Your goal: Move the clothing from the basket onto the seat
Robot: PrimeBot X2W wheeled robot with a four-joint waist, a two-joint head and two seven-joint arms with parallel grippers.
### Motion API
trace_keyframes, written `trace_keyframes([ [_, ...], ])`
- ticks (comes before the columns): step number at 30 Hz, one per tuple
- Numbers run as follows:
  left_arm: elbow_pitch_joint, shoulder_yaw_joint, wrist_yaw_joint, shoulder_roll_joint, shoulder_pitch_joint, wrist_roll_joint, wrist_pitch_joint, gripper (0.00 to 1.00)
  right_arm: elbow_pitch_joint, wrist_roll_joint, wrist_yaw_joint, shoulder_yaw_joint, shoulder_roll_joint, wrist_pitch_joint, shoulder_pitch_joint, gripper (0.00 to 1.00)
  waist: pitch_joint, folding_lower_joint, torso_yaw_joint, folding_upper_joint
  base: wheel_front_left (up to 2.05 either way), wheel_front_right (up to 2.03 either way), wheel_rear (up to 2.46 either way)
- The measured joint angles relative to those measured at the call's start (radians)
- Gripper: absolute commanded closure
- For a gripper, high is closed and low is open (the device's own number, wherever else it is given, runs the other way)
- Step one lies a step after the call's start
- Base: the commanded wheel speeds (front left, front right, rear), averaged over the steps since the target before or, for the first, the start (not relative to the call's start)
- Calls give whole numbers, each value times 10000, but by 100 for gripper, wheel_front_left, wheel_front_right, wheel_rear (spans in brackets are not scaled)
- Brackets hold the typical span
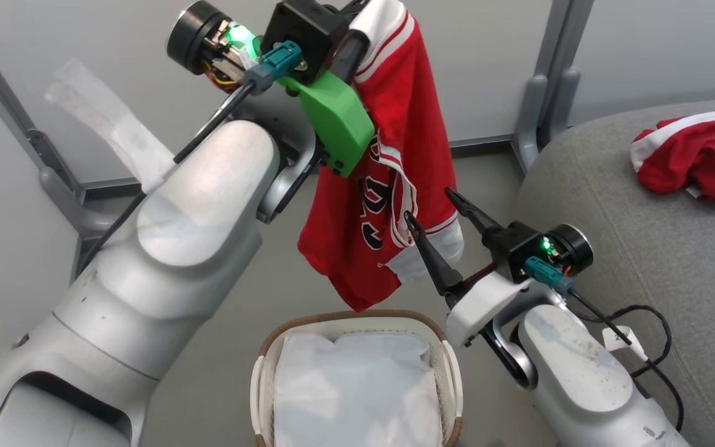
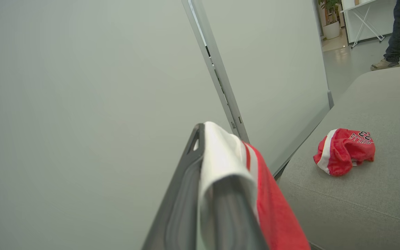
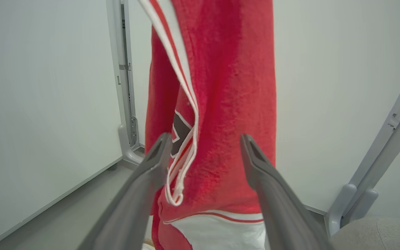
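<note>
A red jersey [image 1: 395, 186] with white trim hangs limp at top centre, above the cream basket [image 1: 357, 315] with its white liner [image 1: 357, 385] at bottom centre, while a second red garment [image 1: 699, 158] lies crumpled on the grey seat [image 1: 612, 261] at right.

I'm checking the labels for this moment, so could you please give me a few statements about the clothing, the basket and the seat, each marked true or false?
1. The left gripper is shut on a red jersey that hangs above the basket. True.
2. The right gripper is clamped on the jersey's hem. False: its fingers stand open and hold nothing.
3. A second red garment lies on the grey seat. True.
4. Red clothing lies inside the basket. False: the white liner is what shows inside it.
</note>
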Motion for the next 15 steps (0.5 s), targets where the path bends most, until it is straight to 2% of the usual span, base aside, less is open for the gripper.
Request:
trace_keyframes([
  [7, -305, -221, -12, -368, -194, -44, 56, 100, 821, 21, 0, -136, -2, 0, -694, 0, 38, 0, 468, 0, 0, 0, 0],
  [15, -648, -374, 35, -447, -243, -77, 215, 100, 1227, 278, 0, 36, 4, 0, -991, 0, 122, 0, 714, 0, 0, 0, 0],
])
